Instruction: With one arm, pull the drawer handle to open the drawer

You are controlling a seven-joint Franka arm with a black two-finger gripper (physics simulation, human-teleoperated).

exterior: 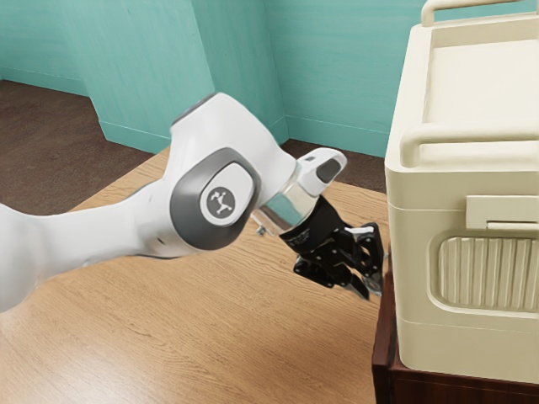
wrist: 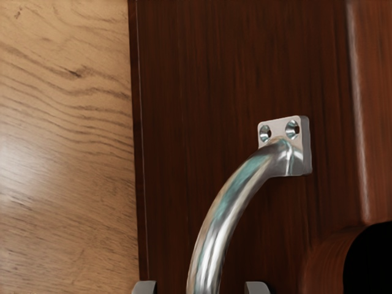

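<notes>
Beside the dark wooden cabinet (exterior: 383, 337), my black gripper (exterior: 368, 290) points sideways at the cabinet's near side. In the wrist view the drawer front (wrist: 196, 79) is dark reddish wood with a curved, shiny metal handle (wrist: 214, 236), fixed by a screwed mounting plate. My gripper (wrist: 201, 288) stands open with its fingertips on either side of the handle bar, and a gap shows between each fingertip and the metal. The handle's other end is hidden.
A large cream cooler-like box (exterior: 413, 278) with top rails stands on the cabinet, close beside my hand. The light wooden table (exterior: 278, 337) lies below the arm. A black rounded shape (wrist: 373, 263) is near the drawer front. Teal walls stand behind.
</notes>
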